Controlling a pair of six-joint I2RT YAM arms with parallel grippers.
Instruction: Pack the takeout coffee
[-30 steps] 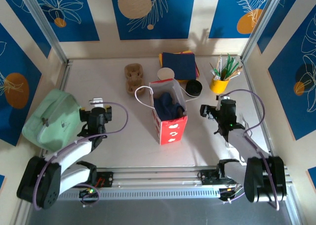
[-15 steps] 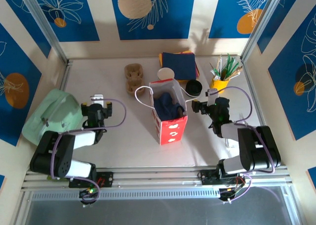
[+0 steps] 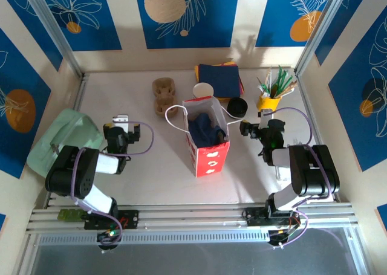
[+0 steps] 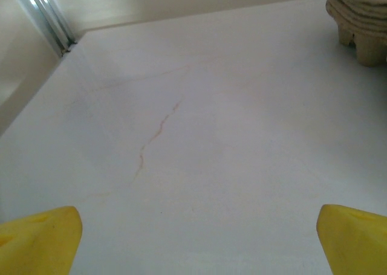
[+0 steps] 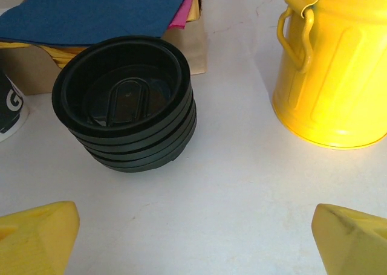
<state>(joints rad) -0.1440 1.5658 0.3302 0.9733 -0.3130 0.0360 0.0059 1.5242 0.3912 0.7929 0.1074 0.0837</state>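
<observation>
The takeout coffee stands just behind the bag. A red paper bag (image 3: 211, 159) stands upright at the table's middle, with dark blue cloth or paper showing inside. My left gripper (image 3: 128, 126) (image 4: 196, 239) sits low to the left of the bag. It is open, with bare table between its yellow fingertips (image 4: 42, 242). To the right of the bag, my right gripper (image 3: 255, 122) (image 5: 196, 232) is open too. It faces a stack of black lids (image 5: 127, 100) and holds nothing.
A green pouch (image 3: 63, 143) lies at the left edge. A cardboard cup carrier (image 3: 163, 95) (image 4: 363, 21), the takeout coffee, coloured napkins (image 3: 219, 80) (image 5: 97, 9), the black lids (image 3: 237, 107) and a yellow tin of utensils (image 3: 269, 101) (image 5: 332, 69) line the back.
Both grippers have shifted a little toward the back of the table. Both stayed open. The bag and the other objects have not moved.
</observation>
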